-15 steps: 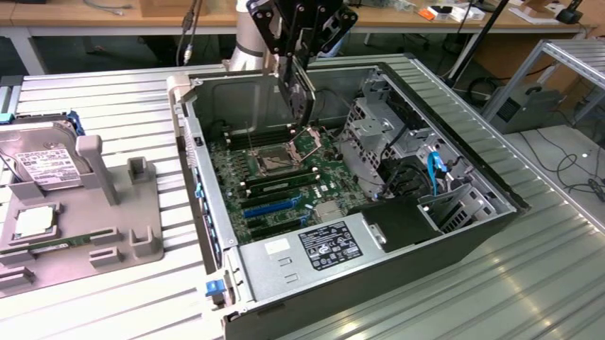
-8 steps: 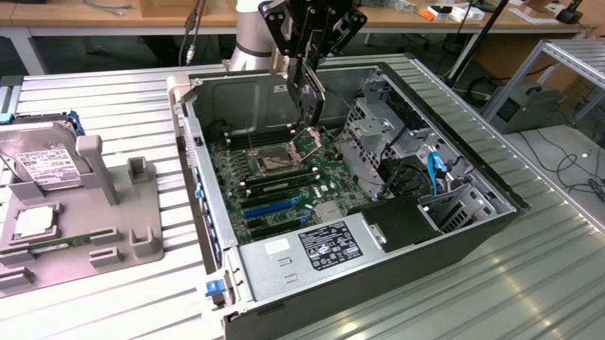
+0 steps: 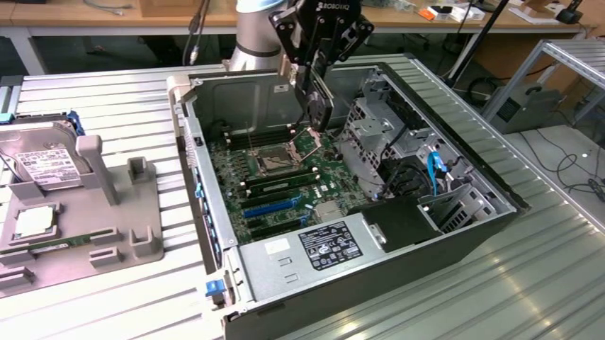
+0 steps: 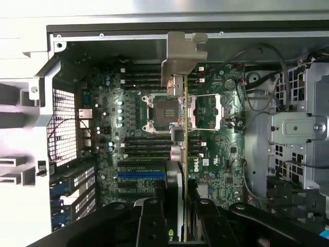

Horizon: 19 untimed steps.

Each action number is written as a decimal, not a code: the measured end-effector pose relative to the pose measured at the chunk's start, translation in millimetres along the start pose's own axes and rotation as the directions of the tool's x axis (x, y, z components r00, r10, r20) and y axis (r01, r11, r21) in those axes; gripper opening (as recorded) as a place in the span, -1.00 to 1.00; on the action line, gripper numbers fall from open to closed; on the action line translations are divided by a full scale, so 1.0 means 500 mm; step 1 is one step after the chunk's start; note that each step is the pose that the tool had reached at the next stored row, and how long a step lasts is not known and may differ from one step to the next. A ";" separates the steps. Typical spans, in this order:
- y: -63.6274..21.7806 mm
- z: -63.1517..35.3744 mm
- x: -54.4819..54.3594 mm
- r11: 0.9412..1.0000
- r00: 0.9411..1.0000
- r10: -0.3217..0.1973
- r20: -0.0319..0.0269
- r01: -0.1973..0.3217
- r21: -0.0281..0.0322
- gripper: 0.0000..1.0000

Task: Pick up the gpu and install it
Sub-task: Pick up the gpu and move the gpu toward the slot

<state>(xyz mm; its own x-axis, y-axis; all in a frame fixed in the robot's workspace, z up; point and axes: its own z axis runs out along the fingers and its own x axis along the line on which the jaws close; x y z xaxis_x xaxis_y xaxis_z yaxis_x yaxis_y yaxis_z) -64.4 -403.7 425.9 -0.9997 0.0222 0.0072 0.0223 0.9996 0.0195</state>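
Grips one gpu [image 3: 318,106] in one hand [image 3: 319,71], half shut and pressed on the card's flat sides. Holds it upright on its long edge, pale metal bracket [image 4: 182,54] at one end, at about 12 o'clock in the exterior view. Hangs it inside one open computer case [image 3: 248,99], over one green motherboard [image 3: 283,185], close by one square socket [image 3: 276,161], at about 1 o'clock of it. Cannot tell whether touching the board. Shows, from the wrist view, the gpu [image 4: 180,128] thin edge on, two dark fingers [image 4: 151,218] of the hand [image 4: 178,208] clamped on its near end. Also on the worktop [image 3: 529,283], at 9 o'clock in the exterior view: one grey holder [image 3: 104,212] with one silver hard drive [image 3: 45,166] standing in it, well apart from the case. On the board, at about 6 o'clock of the socket: one blue slot [image 3: 272,207].
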 end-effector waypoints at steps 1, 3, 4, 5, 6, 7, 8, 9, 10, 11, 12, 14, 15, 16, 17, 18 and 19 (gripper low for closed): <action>0.000 0.002 -0.002 1.000 1.000 0.000 0.000 0.000 0.001 -0.46; -0.002 0.007 -0.009 1.000 1.000 0.000 0.000 0.000 0.004 -0.46; -0.003 0.012 -0.015 1.000 1.000 0.000 0.000 0.000 0.006 -0.46; -0.003 0.016 -0.023 1.000 1.000 0.000 0.000 0.000 0.008 -0.46; -0.004 0.019 -0.030 1.000 1.000 0.000 0.000 0.000 0.009 -0.46; -0.004 0.022 -0.037 1.000 1.000 0.000 0.000 0.000 0.012 -0.46; -0.004 0.024 -0.044 1.000 1.000 0.000 0.000 0.000 0.014 -0.46; -0.004 0.026 -0.049 1.000 1.000 0.000 0.000 0.000 0.015 -0.46; -0.005 0.027 -0.053 1.000 1.000 0.000 0.000 0.000 0.016 -0.46; -0.005 0.029 -0.059 1.000 1.000 0.000 0.000 0.000 0.018 -0.46; -0.005 0.030 -0.064 1.000 1.000 0.000 0.000 0.000 0.019 -0.46; -0.005 0.034 -0.079 1.000 1.000 0.000 0.001 0.000 0.024 -0.46; -0.005 0.037 -0.087 1.000 1.000 0.000 0.001 0.000 0.026 -0.46; -0.004 0.039 -0.098 1.000 1.000 0.000 0.001 0.000 0.030 -0.46; -0.004 0.040 -0.105 1.000 1.000 0.000 0.001 0.000 0.031 -0.46; -0.004 0.041 -0.114 0.999 1.000 0.000 0.001 0.000 0.032 -0.46; -0.004 0.041 -0.118 0.999 1.000 0.000 0.001 0.000 0.033 -0.46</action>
<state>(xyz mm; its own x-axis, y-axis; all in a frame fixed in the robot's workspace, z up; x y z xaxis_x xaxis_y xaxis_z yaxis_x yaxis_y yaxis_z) -5.5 -406.6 405.0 -0.9997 0.0224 0.0065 0.0223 0.9997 -0.0137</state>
